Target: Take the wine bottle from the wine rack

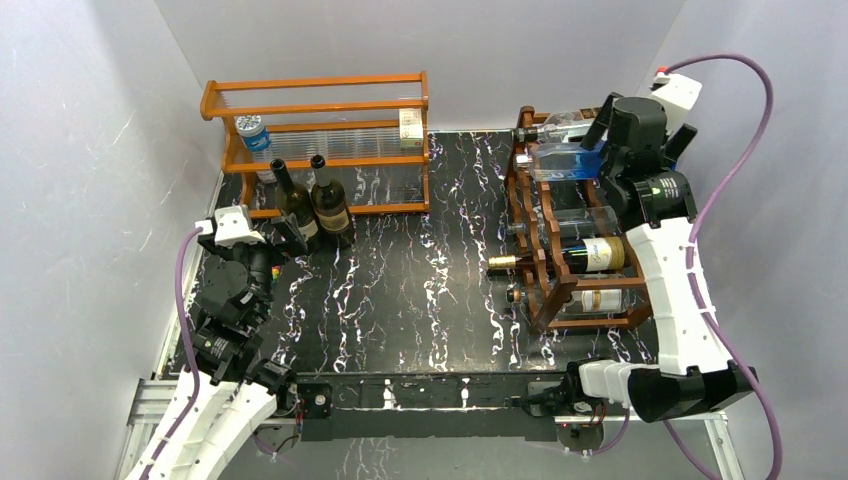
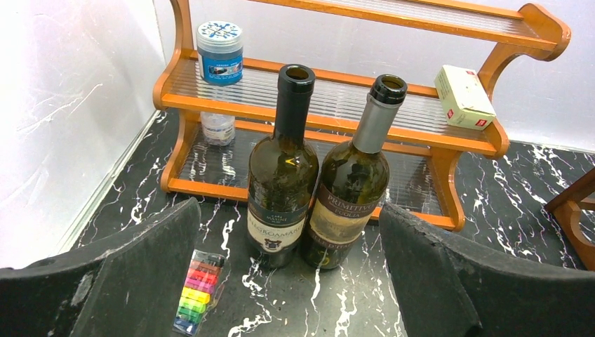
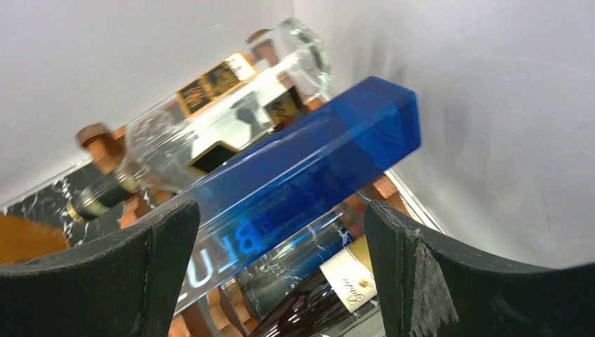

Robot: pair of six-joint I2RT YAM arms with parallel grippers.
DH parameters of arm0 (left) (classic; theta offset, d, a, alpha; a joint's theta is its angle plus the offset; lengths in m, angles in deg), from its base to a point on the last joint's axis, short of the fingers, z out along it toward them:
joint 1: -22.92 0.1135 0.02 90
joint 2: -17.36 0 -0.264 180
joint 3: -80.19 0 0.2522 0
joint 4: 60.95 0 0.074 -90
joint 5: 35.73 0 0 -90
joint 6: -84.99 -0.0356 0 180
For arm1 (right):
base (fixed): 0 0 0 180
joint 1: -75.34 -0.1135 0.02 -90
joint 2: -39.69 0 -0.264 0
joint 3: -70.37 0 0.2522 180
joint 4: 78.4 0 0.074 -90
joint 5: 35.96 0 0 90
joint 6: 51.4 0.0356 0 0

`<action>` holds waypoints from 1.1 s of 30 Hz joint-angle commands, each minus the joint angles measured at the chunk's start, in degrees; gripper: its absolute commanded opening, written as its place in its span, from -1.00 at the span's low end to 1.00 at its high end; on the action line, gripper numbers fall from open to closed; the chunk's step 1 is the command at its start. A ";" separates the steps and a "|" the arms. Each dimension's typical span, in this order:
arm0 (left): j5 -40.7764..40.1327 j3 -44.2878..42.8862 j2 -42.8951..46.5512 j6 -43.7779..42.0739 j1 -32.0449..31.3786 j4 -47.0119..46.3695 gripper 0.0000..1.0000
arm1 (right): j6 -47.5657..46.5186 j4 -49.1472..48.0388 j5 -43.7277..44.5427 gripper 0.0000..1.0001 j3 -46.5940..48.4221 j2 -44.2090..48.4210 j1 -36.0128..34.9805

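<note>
right pincer (image 3: pixel 281 232): released, fingers spread wide, nothing held. It sat up at the top tier of the wine rack (image 1: pixel 537 288).
left pincer (image 2: pixel 289 232): also released and empty. It faced two upright wine bottles (image 2: pixel 282 175) just ahead of it, with the orange shelf (image 2: pixel 484 133) behind them, well apart from the rack.
nearer arm: right, clearly.
likely target: blue square bottle (image 3: pixel 309 168), judged from where the right pincer sat. It lay on the rack's top tier, directly ahead of that pincer and framed between its two fingers. Couldn't tell whether there was contact.
long axis: bottle lay flat. The axis ran from low beside the left finger, up and away past the right finger. That put it slanted across the gap, not square to it.
pointing: flat base end was away from the pincer, off to its far right. The neck end was toward the pincer's left, cut off in the wrist view.
neighbours: clear glass bottle (image 3: pixel 210 105) was just beyond the blue one, roughly parallel, with its capped neck also to the pincer's left. A labelled wine bottle (image 3: pixel 344 284) was lower down, under the pincer.
next move (my read): square the wrist so the fingers close across the narrow body, then draw the bottle clear of the scalloped rail.
risk: could nudge the clear bottle beside it.
</note>
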State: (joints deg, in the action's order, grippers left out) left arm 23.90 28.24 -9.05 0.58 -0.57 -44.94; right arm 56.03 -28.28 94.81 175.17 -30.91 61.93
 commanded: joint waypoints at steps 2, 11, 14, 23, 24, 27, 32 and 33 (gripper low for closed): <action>0.31 -1.75 -0.19 0.30 -0.59 -0.75 0.96 | 12.04 5.21 4.04 0.96 5.52 -2.34 5.71; 0.84 -1.80 -1.08 0.35 -0.86 -0.59 0.96 | 29.24 13.65 -0.73 0.96 9.92 -6.57 12.91; 0.83 -1.90 -1.09 0.30 -0.87 -0.52 0.96 | 35.11 13.21 -3.91 0.96 7.43 -6.41 15.21; 0.82 -1.91 -1.27 0.30 -0.86 -0.47 0.96 | 43.96 5.28 -10.48 0.89 -0.19 -4.75 17.49; 0.84 -1.96 -1.27 0.24 -0.84 -0.48 0.96 | 44.76 4.74 -10.99 0.85 -1.08 -4.25 17.53; 0.24 -1.93 -1.27 0.13 -0.85 -0.45 0.96 | 46.43 1.75 -12.18 0.76 -3.65 -2.99 17.59; -0.13 -1.97 -0.66 0.04 -0.86 -0.37 0.96 | 50.00 3.25 -14.08 0.78 -4.62 -4.23 17.67; -0.13 -1.89 -0.66 0.04 -0.86 -0.47 0.96 | 50.94 3.76 -14.44 0.80 -4.71 -4.42 17.70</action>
State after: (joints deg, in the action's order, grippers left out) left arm 24.49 28.21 -10.28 0.58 -1.20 -44.70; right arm 101.60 -22.57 81.94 170.63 -36.16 79.11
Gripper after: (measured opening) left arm 0.981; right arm 0.886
